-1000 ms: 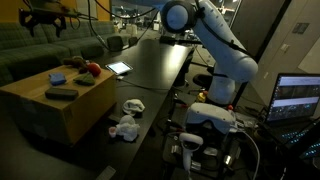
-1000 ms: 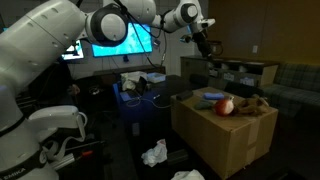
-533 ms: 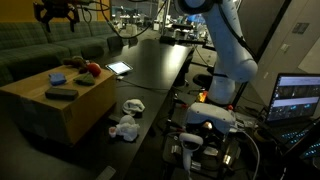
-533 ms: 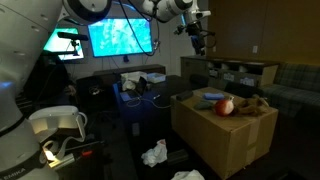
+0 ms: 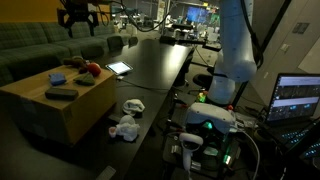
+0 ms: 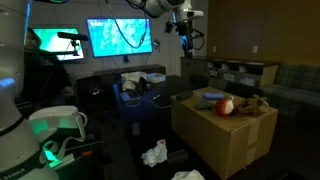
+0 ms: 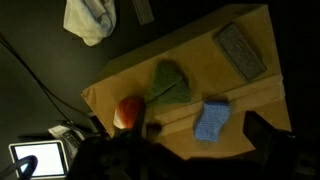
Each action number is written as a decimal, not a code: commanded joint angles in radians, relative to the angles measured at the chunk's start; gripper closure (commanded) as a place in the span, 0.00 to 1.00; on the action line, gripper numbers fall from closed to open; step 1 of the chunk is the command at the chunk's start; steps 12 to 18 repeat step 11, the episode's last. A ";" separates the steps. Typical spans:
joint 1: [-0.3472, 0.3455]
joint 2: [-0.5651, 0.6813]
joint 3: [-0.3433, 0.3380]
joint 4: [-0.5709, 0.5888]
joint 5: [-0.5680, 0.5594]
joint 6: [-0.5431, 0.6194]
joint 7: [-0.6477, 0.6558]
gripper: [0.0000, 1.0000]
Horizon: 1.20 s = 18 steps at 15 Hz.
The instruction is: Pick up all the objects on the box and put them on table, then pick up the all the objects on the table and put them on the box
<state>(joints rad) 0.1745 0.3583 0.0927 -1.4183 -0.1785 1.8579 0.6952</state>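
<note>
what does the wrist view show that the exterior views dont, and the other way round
Only the wrist view: the box top from straight above, with the dark bar, blue piece, greenish cloth and red toy all laid out. Only the exterior views: the arm, the sofa, the wall screen and the laptop. Shared: the box, the red toy, the white cloth on the black table, and the tablet.
</note>
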 commanded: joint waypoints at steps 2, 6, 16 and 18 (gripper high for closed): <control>-0.018 -0.196 -0.014 -0.295 0.052 0.104 -0.085 0.00; -0.048 -0.308 -0.028 -0.508 0.064 0.256 -0.132 0.00; -0.079 -0.312 -0.044 -0.587 0.064 0.357 -0.101 0.00; -0.079 -0.312 -0.044 -0.587 0.064 0.357 -0.101 0.00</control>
